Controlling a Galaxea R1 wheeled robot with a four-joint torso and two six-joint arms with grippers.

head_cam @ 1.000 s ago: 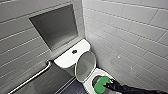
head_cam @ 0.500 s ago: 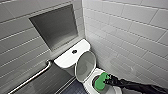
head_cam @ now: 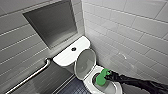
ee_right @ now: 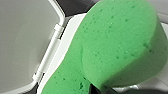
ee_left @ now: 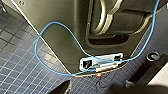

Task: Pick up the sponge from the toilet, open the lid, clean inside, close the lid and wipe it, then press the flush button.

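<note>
R end effector (head_cam: pixel 107 76) grips porous green sponge (head_cam: pixel 101 78) at toilet (head_cam: pixel 65 56).

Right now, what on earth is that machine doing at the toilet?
The robot is cleaning the toilet. Its right gripper holds a green sponge at the open bowl. The lid stands raised, leaning back toward the tank, grey underside showing. The flush button on the tank top has nothing on it.
</note>
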